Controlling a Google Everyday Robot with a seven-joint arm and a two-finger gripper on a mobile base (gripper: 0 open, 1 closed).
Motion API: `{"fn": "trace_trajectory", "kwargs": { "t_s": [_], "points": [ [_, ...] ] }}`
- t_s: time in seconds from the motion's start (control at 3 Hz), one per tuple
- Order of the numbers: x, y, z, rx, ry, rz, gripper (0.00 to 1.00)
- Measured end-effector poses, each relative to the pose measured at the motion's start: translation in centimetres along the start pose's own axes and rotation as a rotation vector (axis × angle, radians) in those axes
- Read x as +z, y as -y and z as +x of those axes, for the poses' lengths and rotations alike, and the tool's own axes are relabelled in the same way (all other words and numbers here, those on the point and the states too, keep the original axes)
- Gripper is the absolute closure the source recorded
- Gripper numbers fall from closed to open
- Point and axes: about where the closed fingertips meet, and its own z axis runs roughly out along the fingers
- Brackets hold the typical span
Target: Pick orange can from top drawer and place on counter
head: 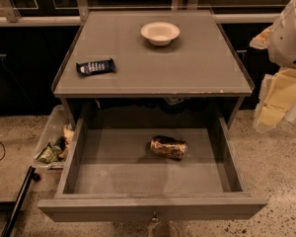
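The orange can (168, 147) lies on its side on the floor of the open top drawer (148, 205), a little right of the middle. The drawer is pulled far out below the counter (153, 58). My gripper (269, 111) hangs at the right edge of the view, beside the counter's right front corner and above the floor. It is well to the right of the can, higher than it, and holds nothing that I can see.
A white bowl (160, 32) stands at the back middle of the counter. A dark blue snack wrapper (95, 66) lies at its left front. A clear bin with trash (54, 144) sits on the floor left of the drawer. A dark rod (18, 201) lies at the lower left.
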Motion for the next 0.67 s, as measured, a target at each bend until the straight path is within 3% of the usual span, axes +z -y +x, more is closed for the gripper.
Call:
{"fn": "trace_trajectory", "kwargs": {
  "t_s": [0.33,0.67],
  "points": [
    [0.0,0.0,0.0,0.001,0.002,0.002,0.0],
    [3.7,-1.8,0.0,0.018,0.038,-0.058,0.0]
  ]
}}
